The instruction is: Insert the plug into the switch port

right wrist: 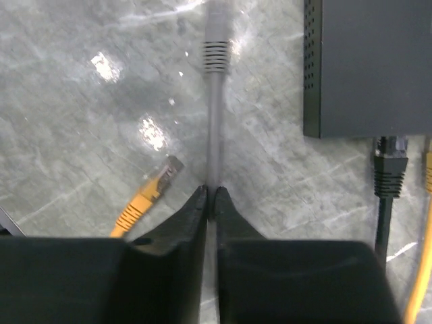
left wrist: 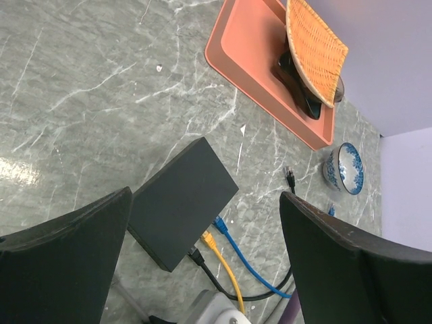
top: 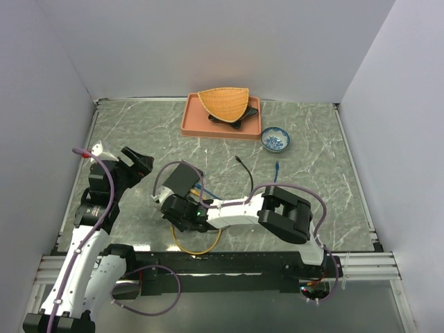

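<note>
The right gripper (right wrist: 210,196) is clamped on the grey cable (right wrist: 214,135) behind its plug (right wrist: 217,23). The plug lies left of the switch (right wrist: 364,67), beyond its socket edge and parallel to the inserted black plug (right wrist: 390,165). The left gripper (top: 137,161) hangs with fingers apart, farther from the switch.

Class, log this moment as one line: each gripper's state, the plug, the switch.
left gripper: open, empty | right gripper: shut on grey cable | plug: beside switch, not inserted
</note>
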Available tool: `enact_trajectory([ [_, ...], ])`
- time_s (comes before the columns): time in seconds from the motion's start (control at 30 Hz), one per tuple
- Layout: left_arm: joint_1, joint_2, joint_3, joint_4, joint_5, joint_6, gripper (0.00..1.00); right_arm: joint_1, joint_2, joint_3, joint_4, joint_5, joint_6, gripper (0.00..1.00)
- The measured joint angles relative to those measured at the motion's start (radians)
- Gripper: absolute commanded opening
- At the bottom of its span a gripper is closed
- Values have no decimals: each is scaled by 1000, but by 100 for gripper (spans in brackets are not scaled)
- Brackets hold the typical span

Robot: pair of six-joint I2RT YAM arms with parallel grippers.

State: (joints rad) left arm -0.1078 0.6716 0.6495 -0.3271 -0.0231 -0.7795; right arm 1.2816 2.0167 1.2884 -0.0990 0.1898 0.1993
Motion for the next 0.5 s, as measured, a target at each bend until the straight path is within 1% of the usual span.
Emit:
enact_trajectory([
  [0.3, 3, -10, 1, -24, -8, 0, 96, 0, 10, 14, 2, -13, -7, 0],
  [0.5, 3, -23, 1, -32, -29, 1, 96, -1, -7, -11, 26, -42, -16, 0],
])
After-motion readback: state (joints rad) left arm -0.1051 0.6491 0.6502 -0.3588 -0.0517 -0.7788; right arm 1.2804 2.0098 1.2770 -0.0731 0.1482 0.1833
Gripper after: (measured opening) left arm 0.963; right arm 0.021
